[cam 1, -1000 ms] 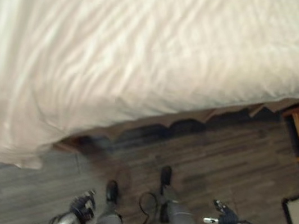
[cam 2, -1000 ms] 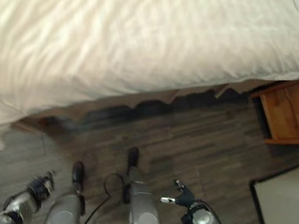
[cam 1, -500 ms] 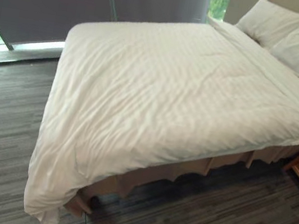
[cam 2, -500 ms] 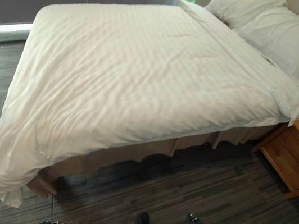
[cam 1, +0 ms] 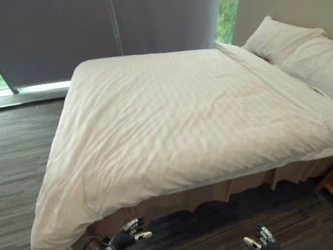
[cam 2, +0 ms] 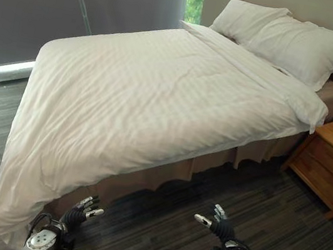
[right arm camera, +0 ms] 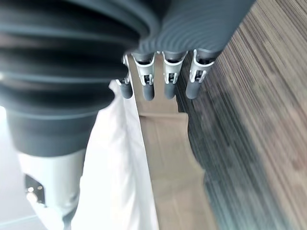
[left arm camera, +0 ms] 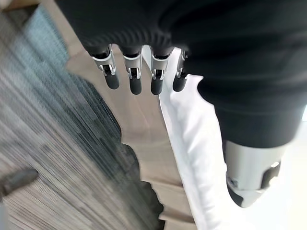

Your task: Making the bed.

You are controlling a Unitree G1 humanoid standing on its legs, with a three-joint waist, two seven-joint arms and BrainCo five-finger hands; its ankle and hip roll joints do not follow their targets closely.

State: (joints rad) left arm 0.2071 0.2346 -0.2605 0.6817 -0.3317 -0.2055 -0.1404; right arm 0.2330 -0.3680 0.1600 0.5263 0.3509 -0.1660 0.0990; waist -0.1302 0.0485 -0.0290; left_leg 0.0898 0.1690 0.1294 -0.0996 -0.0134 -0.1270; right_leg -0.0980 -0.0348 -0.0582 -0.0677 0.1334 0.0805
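Bed (cam 2: 158, 98) beyond hands, seemingly apart.

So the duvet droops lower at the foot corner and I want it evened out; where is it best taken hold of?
Probably the drooping corner of the duvet, near the floor on the robot's left. The edge hangs free of the bed skirt, so fingers could pinch it from below and the front. The left robot hand, open, is nearest; the right robot hand hangs open too.

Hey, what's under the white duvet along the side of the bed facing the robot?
Below the white duvet hangs a tan bed skirt with a scalloped hem, stopping short of the wood floor. The mattress and frame are covered.
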